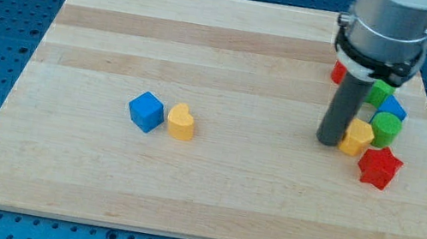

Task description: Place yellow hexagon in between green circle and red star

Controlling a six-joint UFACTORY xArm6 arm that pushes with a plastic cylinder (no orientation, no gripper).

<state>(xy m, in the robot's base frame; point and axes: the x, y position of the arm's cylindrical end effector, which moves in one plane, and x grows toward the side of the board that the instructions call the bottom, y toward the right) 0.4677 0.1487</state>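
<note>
The yellow hexagon [357, 137] sits near the right edge of the wooden bench [233, 53], touching the green circle [386, 128] on its right and just above-left of the red star [379, 167]. My tip [330, 142] presses its left side; there is no pincer to report. Crowding above are a blue block [392, 107], another green block [380, 92] and a part-hidden red one [337, 72], while a blue cube [146, 112] and yellow heart [182, 121] lie well apart leftward.

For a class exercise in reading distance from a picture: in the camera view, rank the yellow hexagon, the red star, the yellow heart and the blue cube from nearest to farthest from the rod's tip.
From my tip:
1. Yellow hexagon, touching on its right.
2. Red star, lower right.
3. Yellow heart, far left.
4. Blue cube, left of the heart.
</note>
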